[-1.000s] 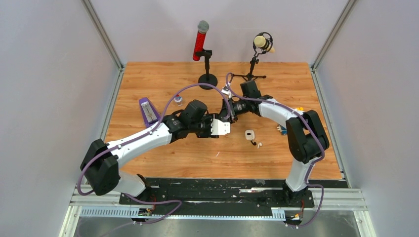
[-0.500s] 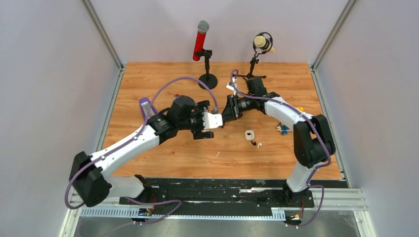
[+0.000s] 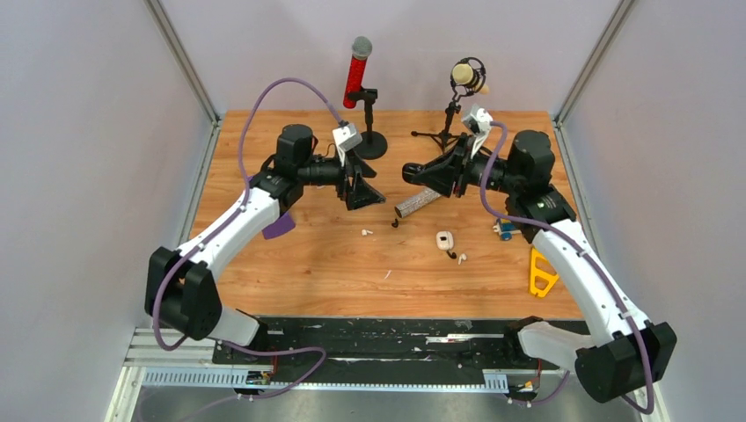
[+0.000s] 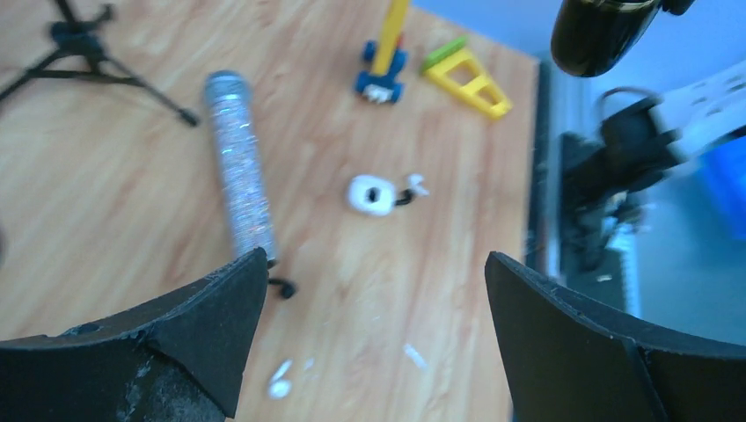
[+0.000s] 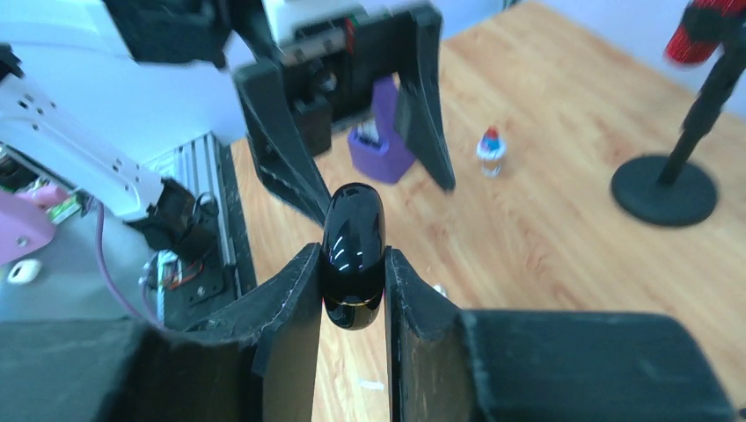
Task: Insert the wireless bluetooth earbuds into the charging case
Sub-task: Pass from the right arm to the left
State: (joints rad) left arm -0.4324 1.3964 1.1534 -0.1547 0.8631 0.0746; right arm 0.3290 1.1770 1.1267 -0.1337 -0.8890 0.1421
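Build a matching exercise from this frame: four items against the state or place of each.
Items:
1. black case
2. white case
3. glitter tube
4. left gripper

States:
A. open, holding nothing
B. silver, lying on its side
C. clamped in the right gripper
D. resting on the table, two earbuds at its near side

Pairs: 1-C, 2-D, 3-B, 4-A

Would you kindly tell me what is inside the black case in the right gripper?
Its inside is hidden: the glossy black case looks closed, clamped in the right gripper. Whether anything sits in it cannot be seen.
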